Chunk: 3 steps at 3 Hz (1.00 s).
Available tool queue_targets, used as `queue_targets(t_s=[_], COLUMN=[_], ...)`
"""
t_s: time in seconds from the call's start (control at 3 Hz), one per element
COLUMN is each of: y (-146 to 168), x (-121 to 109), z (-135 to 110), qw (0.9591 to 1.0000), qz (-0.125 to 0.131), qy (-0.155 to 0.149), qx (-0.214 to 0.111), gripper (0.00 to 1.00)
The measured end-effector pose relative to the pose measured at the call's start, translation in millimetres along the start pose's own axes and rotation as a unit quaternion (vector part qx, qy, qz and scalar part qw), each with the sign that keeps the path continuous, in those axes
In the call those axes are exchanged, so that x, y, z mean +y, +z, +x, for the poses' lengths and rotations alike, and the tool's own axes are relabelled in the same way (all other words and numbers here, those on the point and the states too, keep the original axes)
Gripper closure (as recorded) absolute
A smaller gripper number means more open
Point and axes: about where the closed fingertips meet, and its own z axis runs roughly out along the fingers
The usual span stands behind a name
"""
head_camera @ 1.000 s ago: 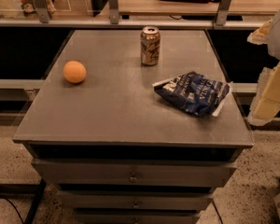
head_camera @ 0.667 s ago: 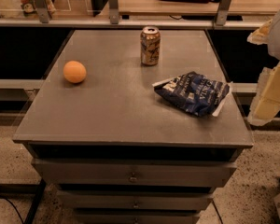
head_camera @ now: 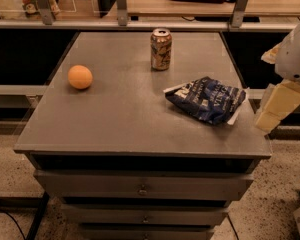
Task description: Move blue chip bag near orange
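The blue chip bag (head_camera: 207, 99) lies crumpled on the right side of the grey cabinet top (head_camera: 125, 119), dark navy with white lettering. The orange (head_camera: 80, 77) sits on the left side of the top, far from the bag. My gripper (head_camera: 274, 106) hangs at the right edge of the view, just past the cabinet's right edge and to the right of the bag, not touching it. It holds nothing that I can see.
A gold-and-white drink can (head_camera: 161, 49) stands upright at the back middle of the top, between orange and bag. Drawers (head_camera: 142, 188) are below the top. A shelf with metal posts (head_camera: 122, 4) runs behind the cabinet.
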Motion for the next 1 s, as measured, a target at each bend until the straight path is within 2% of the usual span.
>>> queue_targets(t_s=[0.33,0.67,1.0], y=[32.5,58.0,80.1], x=[-11.5,-16.3,-17.4], z=[1.8,-1.9,-4.7], qw=[0.9991,0.9974,0.9958], qz=[0.015,0.023,0.028], qy=[0.025,0.036,0.044], qx=[-0.029,-0.059,-0.075], gripper=[0.00,0.00,0.00])
